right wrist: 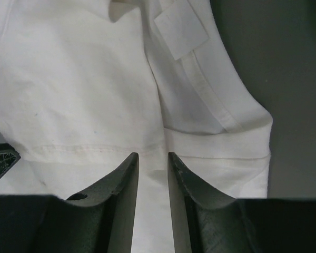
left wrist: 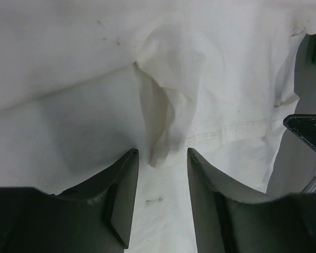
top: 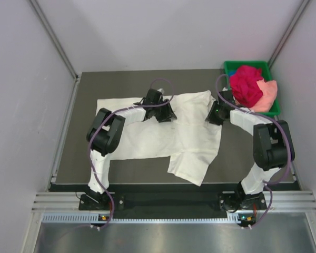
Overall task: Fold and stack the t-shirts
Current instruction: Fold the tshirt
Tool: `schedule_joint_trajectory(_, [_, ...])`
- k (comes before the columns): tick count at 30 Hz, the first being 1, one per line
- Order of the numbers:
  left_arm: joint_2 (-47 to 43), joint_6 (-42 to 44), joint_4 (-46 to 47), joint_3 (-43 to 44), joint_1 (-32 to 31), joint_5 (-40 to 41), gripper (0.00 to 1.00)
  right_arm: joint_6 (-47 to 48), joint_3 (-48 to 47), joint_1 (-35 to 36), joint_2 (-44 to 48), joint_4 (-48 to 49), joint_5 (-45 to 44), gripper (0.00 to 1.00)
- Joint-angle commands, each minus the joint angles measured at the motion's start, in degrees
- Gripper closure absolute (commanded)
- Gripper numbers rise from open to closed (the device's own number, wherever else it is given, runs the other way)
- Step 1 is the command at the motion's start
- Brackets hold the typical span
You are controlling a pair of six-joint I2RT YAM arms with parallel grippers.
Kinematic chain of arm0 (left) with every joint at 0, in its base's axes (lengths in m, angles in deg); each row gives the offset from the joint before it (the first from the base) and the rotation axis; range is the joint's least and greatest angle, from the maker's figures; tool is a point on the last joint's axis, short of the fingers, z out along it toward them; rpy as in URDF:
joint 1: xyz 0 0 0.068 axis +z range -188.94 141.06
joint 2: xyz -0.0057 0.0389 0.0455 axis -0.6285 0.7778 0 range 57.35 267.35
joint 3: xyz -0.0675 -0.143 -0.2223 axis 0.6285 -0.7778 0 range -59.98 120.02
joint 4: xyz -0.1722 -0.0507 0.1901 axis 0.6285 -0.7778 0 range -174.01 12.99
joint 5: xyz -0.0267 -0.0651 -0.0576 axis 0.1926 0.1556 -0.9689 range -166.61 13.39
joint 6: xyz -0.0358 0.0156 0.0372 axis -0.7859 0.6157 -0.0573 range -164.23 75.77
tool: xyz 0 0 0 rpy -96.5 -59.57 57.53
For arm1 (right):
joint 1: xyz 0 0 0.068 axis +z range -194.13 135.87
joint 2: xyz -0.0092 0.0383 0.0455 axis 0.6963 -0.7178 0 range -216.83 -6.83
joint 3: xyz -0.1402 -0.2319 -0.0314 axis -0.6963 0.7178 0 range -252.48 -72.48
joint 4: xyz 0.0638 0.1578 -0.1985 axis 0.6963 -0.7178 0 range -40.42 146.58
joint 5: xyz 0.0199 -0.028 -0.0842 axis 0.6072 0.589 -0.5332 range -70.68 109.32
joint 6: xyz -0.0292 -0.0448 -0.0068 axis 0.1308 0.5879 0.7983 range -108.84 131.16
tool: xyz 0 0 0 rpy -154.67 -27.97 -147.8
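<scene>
A cream-white soft cloth t-shirt lies spread across the middle of the dark grey table, rumpled rather than flat, with one flap of it reaching toward the near edge a little right of centre. Both arms bend over it. The left tool is down on the far part of the shirt near its middle. Its two dark fingers stand apart, and a raised wrinkle of cloth runs down into the gap between their tips. Whether the tips already pinch that wrinkle I cannot tell. A stitched seam crosses the cloth just to the right of them. The right tool is at the shirt's right side, close to the cloth's edge. Its fingers are drawn near to each other with only a narrow slit left, through which white cloth shows. Whether it is clenched on the fabric or just resting over it I cannot tell. A hemmed edge runs across just ahead of its tips, and a small white rectangular label lies farther on. At the table's far right corner sits a green plastic tray holding a bunched magenta-red cloth t-shirt, and a peach-pink cloth t-shirt drapes over the tray's right rim, touching the red one.
</scene>
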Motion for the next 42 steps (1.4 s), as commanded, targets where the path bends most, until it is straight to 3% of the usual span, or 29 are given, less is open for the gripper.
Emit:
schedule_joint_trajectory(1, [1.3, 0.5, 1.7, 1.6, -1.0, 0.3, 0.53, -1.8, 0.7, 0.7, -0.3, 2.5, -1.2, 0.71])
schedule_joint_trajectory(17, [2.1, 2.1, -1.1, 3.8, -1.8, 1.9, 0.72, -5.4, 1.7, 1.1, -2.9, 4.6, -1.2, 0.71])
schedule_joint_trajectory(20, [2.2, 1.9, -1.3, 4.1, -1.8, 1.7, 0.84, -5.6, 1.8, 1.1, -3.1, 4.6, -2.7, 0.74])
schedule_joint_trajectory(23, [2.2, 1.9, -1.5, 4.4, -1.9, 1.3, 1.00, -5.7, 2.1, 1.1, -2.6, 4.8, -3.2, 0.87])
schedule_joint_trajectory(26, [1.6, 1.3, -2.0, 4.9, -1.8, 0.8, 1.00, -5.6, 2.2, 1.1, -1.8, 5.1, -2.5, 1.00])
schedule_joint_trajectory(42, [-0.1, 0.5, -11.3, 9.9, -2.0, 2.3, 1.00, -5.6, 3.7, 2.4, 7.7, 1.3, -4.4, 1.00])
